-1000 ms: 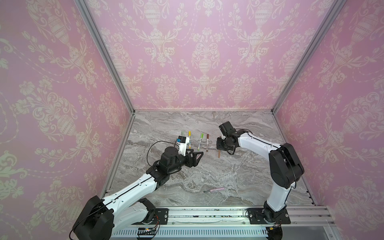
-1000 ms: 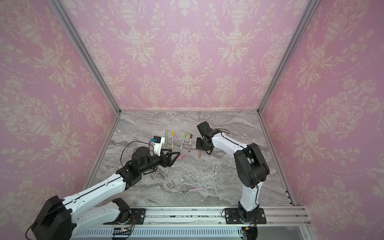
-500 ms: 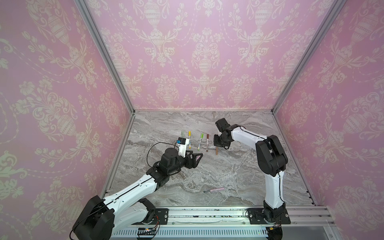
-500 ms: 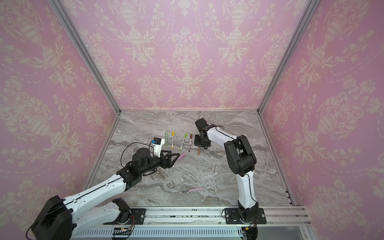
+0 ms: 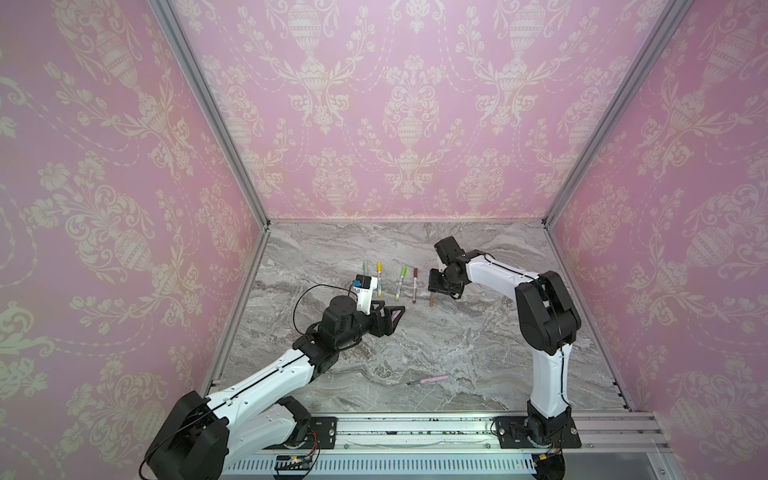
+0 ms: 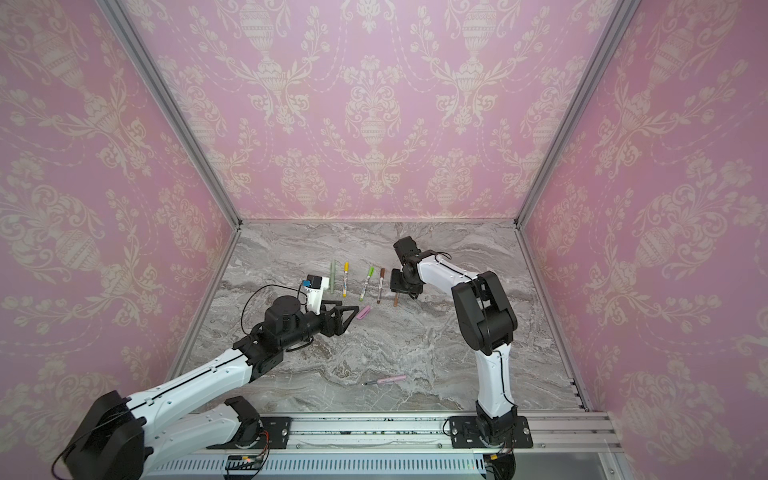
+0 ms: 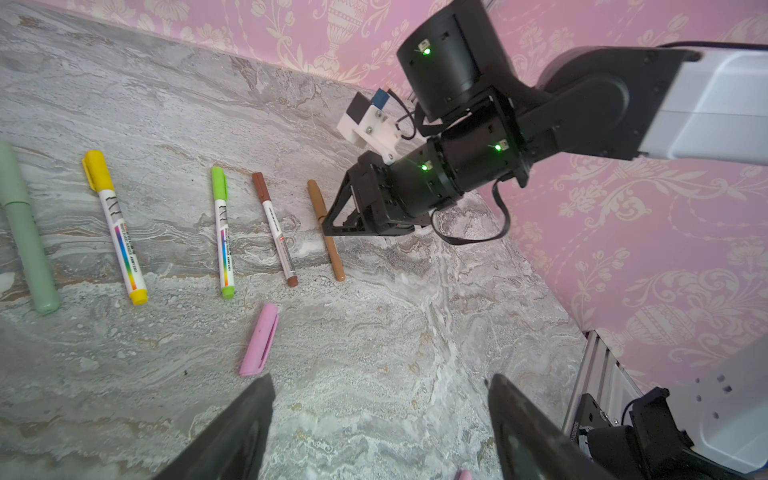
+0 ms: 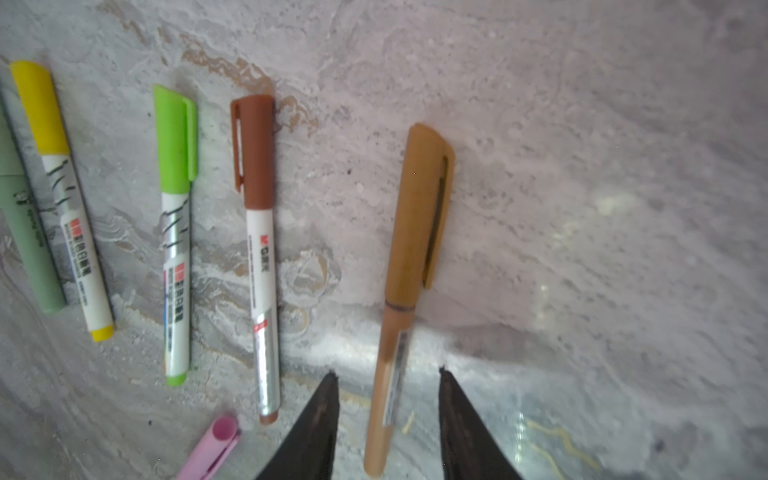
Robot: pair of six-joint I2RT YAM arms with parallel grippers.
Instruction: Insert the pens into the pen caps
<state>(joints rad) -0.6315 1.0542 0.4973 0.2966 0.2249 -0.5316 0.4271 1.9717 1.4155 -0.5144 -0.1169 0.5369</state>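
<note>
Open counter (image 5: 457, 340) extends right of the pen row (image 5: 400, 282). Left gripper (image 7: 380, 415) fingers stand wide apart, empty. Right gripper (image 8: 386, 374) fingers are parted, straddling the capped tan pen (image 8: 415, 232) without contact. The uncapped pink pen (image 5: 430, 379) lies near the front edge; the pink cap (image 7: 259, 340), beside the row.

The grey marbled tabletop (image 5: 457, 340) under my arms carries a row of five capped pens, side by side and not touching: a sage-green pen (image 7: 25, 232), a yellow-capped pen (image 7: 116, 224), a lime-capped pen (image 7: 222, 232), a brown-capped pen (image 7: 274, 228) and a tan pen (image 7: 332, 257). A loose pink cap (image 7: 259, 340) lies just short of the row. An uncapped pink pen (image 5: 430, 379) lies alone, well apart, toward the front edge.
</note>
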